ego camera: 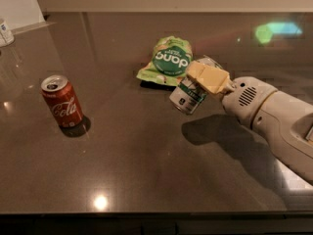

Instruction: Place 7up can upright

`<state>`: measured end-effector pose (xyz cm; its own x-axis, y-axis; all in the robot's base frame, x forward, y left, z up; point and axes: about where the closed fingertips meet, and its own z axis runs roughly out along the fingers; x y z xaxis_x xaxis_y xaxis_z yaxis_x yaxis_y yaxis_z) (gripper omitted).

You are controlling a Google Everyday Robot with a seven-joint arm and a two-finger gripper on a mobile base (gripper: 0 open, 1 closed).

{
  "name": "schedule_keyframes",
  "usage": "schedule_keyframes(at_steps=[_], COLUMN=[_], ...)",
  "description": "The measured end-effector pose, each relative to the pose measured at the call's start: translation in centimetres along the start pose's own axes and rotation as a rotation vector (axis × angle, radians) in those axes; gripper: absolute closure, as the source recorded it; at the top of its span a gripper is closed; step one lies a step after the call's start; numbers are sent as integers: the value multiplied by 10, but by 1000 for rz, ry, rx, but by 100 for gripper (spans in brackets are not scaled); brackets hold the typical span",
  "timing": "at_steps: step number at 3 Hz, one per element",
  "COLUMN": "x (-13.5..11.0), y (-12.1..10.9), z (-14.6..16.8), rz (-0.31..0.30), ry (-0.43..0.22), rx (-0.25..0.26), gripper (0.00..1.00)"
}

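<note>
- Camera view: the gripper (203, 78) sits right of centre over the counter (146, 175), on the end of a white arm (274, 119) that reaches in from the near right.
- Its yellowish fingers (211, 77) are clamped around the 7up can (187, 98), gripping the can's upper half.
- The can is tilted, its low end pointing near-left and its top leaning far-right into the gripper.
- It looks to be off the counter: its shadow (215, 131) falls apart from it, on the near-right side. I cannot be sure of the gap under the low end.
- A green bag (166, 60) lies just beyond the can on the far side. It is close to the can, but whether they touch is hard to tell.
- A Coke can (62, 102) stands upright well apart on the left.
- Step in hand, as I judge it: the can is grasped and carried, and the righting is not yet done.
- The next move calls for turning the wrist until the can's axis is vertical, base down.
- Then it should be lowered onto bare counter on the near side, clear of the bag.
- The fingers should let go only once the base sits flat, since a tilted release would probably tip the can or set it rolling.
</note>
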<state>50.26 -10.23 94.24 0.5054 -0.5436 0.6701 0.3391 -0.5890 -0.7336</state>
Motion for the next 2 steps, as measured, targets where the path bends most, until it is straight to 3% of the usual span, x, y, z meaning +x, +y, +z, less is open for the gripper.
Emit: schedule_keyframes(at_steps=[2], x=[0], y=[0], z=[0], rz=[0], ry=[0], rx=[0], gripper=[100])
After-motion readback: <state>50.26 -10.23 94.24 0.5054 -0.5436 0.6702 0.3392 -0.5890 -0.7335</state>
